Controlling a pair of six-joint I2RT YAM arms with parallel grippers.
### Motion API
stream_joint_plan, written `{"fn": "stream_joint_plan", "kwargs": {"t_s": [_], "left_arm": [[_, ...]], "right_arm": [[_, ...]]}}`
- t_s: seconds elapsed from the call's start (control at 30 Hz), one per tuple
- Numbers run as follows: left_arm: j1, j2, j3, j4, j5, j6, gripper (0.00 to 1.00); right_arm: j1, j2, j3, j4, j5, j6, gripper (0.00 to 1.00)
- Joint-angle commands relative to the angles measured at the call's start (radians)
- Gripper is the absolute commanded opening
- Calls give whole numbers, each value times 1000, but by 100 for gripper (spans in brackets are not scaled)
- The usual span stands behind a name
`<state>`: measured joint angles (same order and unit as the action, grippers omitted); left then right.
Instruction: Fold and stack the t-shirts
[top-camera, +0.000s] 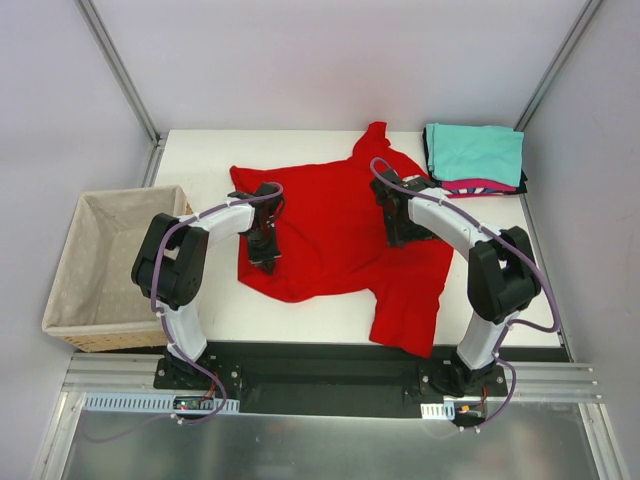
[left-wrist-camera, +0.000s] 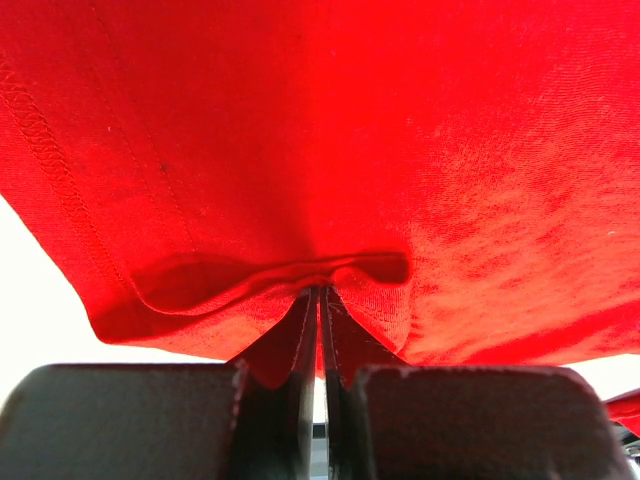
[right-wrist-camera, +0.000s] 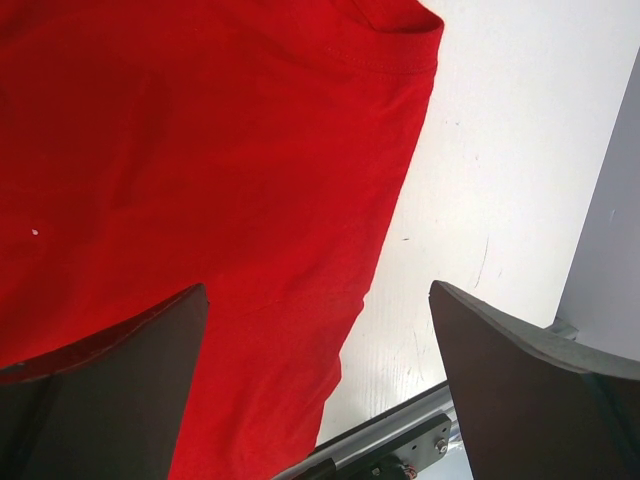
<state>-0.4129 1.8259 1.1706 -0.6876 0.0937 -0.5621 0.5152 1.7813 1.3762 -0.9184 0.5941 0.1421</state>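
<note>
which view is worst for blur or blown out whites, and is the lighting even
Top external: even soft light, sharp, faint shadows beside the arms. Left wrist, the worst: red t-shirt oversaturated, left claw dark and soft, white beyond the cloth blown out. Right wrist: stitching crisp, table bright with marks visible, right claw underexposed.

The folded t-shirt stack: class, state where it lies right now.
In the top external view, the folded stack lies at the far right corner of the table, teal on top, just right of the spread red t-shirt.
</note>
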Motion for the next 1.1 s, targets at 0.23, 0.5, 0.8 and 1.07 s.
{"fn": "stream_joint_plan", "kwargs": {"t_s": [0.23,0.5,0.8,1.07], "left_arm": [[-9,-71,-35,2,-51,-15,0],[-9,-313,-68,-16,-60,-30,0],[-13,-462,-212,-47,-43,-79,0],[-26,-560,-308,-49,-72,-125,0]], "right_arm": [[5,-11,-11,1,19,16,97],[5,-16,-3,-2,9,14,97],[12,-40,-20,-2,10,16,97],[32,-48,-31,-4,4,20,97]]}}
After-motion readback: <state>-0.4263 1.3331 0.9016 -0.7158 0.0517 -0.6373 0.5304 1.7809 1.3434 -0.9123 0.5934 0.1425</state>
